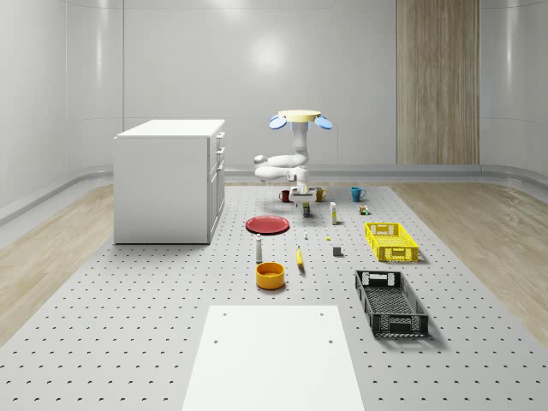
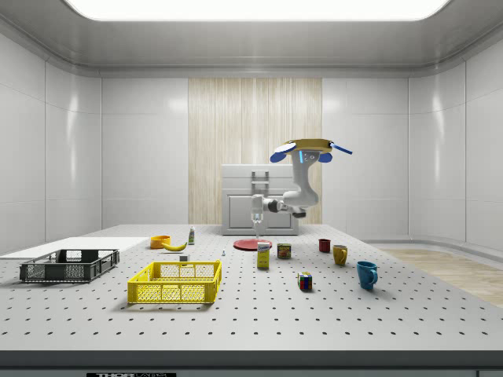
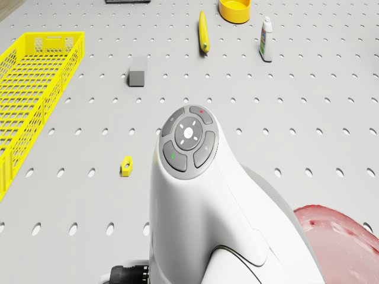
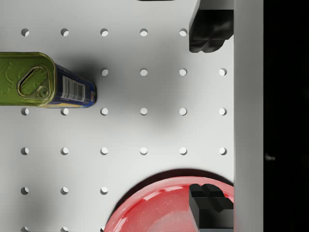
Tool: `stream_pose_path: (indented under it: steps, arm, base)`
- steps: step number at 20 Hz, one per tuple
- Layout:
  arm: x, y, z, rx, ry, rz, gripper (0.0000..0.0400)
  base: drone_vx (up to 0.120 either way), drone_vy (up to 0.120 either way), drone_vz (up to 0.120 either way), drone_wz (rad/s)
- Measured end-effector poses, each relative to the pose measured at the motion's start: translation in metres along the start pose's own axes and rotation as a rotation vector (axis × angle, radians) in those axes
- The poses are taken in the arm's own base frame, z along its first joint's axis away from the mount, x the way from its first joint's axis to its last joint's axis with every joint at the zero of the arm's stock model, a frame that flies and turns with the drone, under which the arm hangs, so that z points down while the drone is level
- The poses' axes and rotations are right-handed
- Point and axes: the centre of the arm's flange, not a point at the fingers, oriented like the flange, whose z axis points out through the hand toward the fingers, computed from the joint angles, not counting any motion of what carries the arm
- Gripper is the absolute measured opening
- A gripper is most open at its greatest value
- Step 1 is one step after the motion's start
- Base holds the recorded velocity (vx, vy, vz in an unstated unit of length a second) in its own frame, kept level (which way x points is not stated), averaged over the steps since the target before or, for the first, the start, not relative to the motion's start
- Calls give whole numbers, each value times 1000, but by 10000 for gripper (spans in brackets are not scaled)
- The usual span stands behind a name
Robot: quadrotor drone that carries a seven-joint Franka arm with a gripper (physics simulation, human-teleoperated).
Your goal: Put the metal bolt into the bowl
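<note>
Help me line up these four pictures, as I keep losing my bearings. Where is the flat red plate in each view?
Whole-scene view: the flat red plate lies right of the white cabinet.
Side view: directly below the hovering drone's gripper.
Drone view: beside the white arm.
Wrist view: partly under one of the open fingers.
Shared landmark: the small white bottle, between plate and orange round bowl.

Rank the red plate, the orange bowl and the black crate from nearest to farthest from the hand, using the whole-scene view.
1. Red plate: partly below the hand.
2. Orange bowl: beyond the plate, closer to the camera.
3. Black crate: farthest, toward the whole-scene view's lower right.
</note>
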Motion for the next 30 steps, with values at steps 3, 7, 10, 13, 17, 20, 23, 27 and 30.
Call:
stream_pose_path:
  steps: [3, 7, 10, 13, 17, 20, 23, 27, 30]
  arm:
    - [0, 0, 0, 0, 0, 0, 400]
    - [0, 0, 0, 0, 0, 0, 400]
    - [0, 0, 0, 0, 0, 0, 400]
    - [0, 0, 0, 0, 0, 0, 400]
    - [0, 0, 0, 0, 0, 0, 400]
    - [0, 0, 0, 0, 0, 0, 400]
    - [0, 0, 0, 0, 0, 0, 400]
    - [0, 0, 0, 0, 0, 0, 400]
    - [0, 0, 0, 0, 0, 0, 400]
  base:
    - [120, 0, 0, 0]
    - [120, 0, -60, 0]
    - [120, 0, -120, 0]
    - [120, 0, -67, 0]
    - [120, 0, -80, 0]
    - [120, 0, -93, 0]
    - [120, 0, 0, 0]
    - [120, 0, 0, 0]
    - [120, 0, 0, 0]
